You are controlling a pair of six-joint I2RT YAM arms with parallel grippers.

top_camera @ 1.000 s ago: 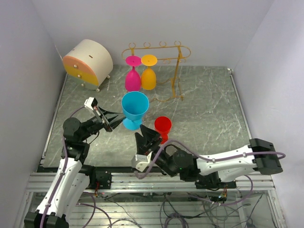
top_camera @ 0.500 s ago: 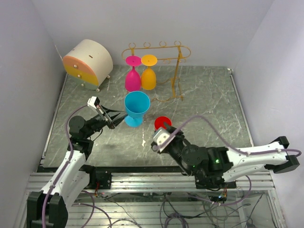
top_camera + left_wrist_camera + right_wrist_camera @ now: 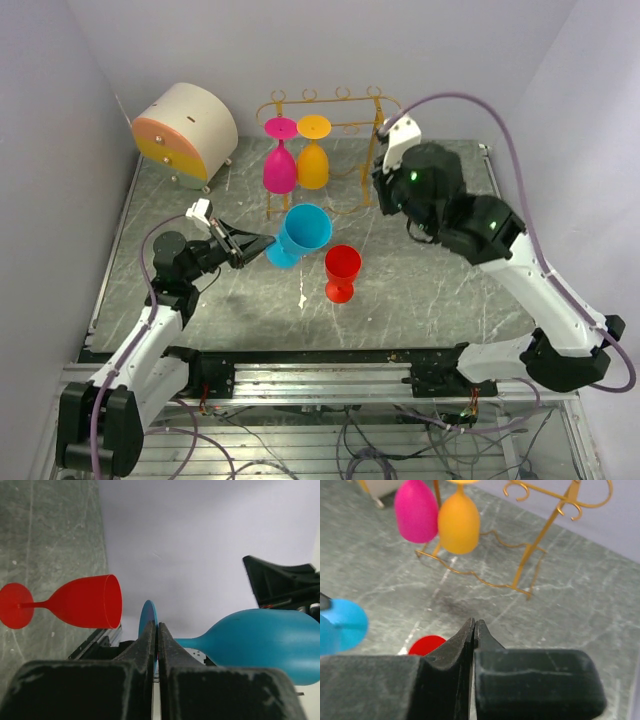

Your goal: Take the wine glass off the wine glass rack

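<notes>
My left gripper (image 3: 262,243) (image 3: 156,627) is shut on the thin round foot of a blue wine glass (image 3: 303,232) (image 3: 265,640), which leans over above the table with its bowl away from the gripper. The golden wire wine glass rack (image 3: 375,150) (image 3: 535,550) stands at the back. A pink glass (image 3: 280,165) (image 3: 416,510) and an orange glass (image 3: 313,160) (image 3: 459,525) hang upside down from its left half. My right gripper (image 3: 474,625) is shut on nothing, held high in front of the rack's right end.
A red wine glass (image 3: 342,268) (image 3: 85,601) stands upright on the marble table, right of the blue one. A cream round drawer box (image 3: 185,125) sits at the back left corner. Walls close in the table on three sides.
My right arm swung up from the table's near edge to the rack's right end, and its jaws shut. The blue glass tipped over to the right in my left gripper.
</notes>
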